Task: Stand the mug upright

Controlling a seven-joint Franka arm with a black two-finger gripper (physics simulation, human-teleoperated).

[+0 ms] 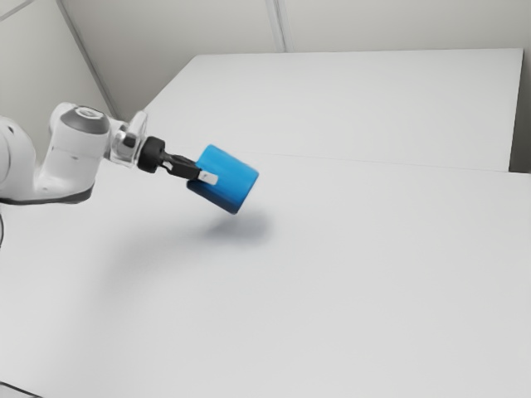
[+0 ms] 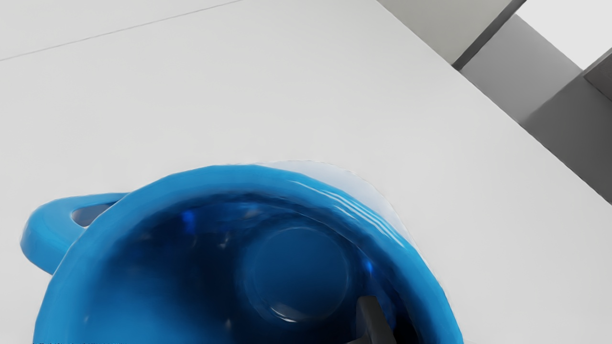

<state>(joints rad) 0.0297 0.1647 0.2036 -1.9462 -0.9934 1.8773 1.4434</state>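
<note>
Nearest the wrist camera, one black finger (image 2: 374, 320) of the gripper (image 1: 202, 175) reaches inside the mug (image 1: 226, 180), past its rim (image 2: 229, 177); in the exterior view a pale-tipped finger lies against the outside. The hand is judged closed on the mug's wall, holding it. The handle (image 2: 43, 231) projects free of the grip, and the inner base (image 2: 301, 274) lies deeper in. Status: grasp and lift appear achieved, uprighting is not. The mug is off the table (image 1: 357, 290), tilted well away from vertical, its mouth toward the gripper and its base toward the exterior view's right and downward. Outstanding: rotation until the base faces down, lowering and release. A slip at the thin wall is the chief risk. The arm (image 1: 73, 162) enters from the exterior view's left, its hand pitched slightly downward, closer to level than to vertical. Beneath the mug, a soft shadow (image 1: 243, 230) falls on the table. Beyond the table's edge lies grey floor (image 2: 573, 129).
</note>
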